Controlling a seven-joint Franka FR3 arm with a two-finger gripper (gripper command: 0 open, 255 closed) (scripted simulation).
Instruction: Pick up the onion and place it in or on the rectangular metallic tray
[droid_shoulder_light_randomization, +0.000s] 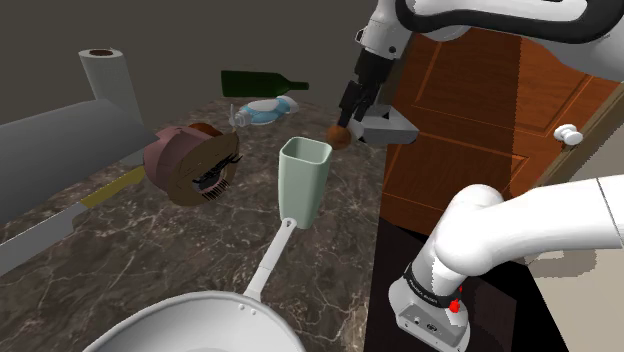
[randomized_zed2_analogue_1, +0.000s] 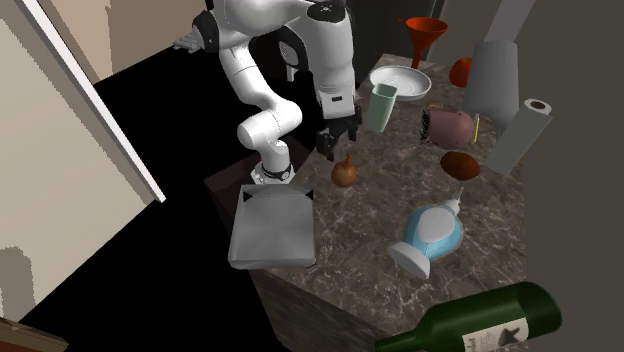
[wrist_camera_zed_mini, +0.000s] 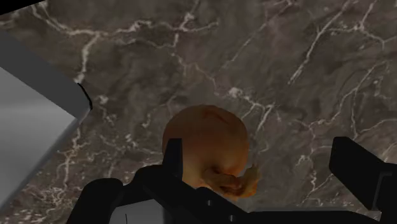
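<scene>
"Gripper (randomized_zed2_analogue_1: 338, 144), black and two-fingered, pictured hanging just above the onion (randomized_zed2_analogue_1: 344, 172) on the marble counter (randomized_zed2_analogue_1: 365, 235). Is anything being gripped?"

"Nothing is gripped. The fingers (wrist_camera_zed_mini: 353, 167) are seen spread wide in the wrist view, with the onion (wrist_camera_zed_mini: 207, 147) lying between them, nearer one finger than the other. Whether that finger is touched cannot be told. The onion is judged to be resting on the stone, not lifted."

"Why is the hand held so?"

"It is pointed down over the brown bulb so that a finger can be lowered on either side of it. The wide spread is presumably kept to clear its round body. A small sideways correction may be called for, since the bulb is not centred."

"And the tray?"

"The rectangular grey tray (randomized_zed2_analogue_1: 272, 230) is laid at the counter's edge, just beside the onion and close to the arm's base, so only a short carry is thought to be needed. Its corner is caught in the wrist view beside the bulb. The tray is shown bare, and the pick is judged not yet made"
</scene>
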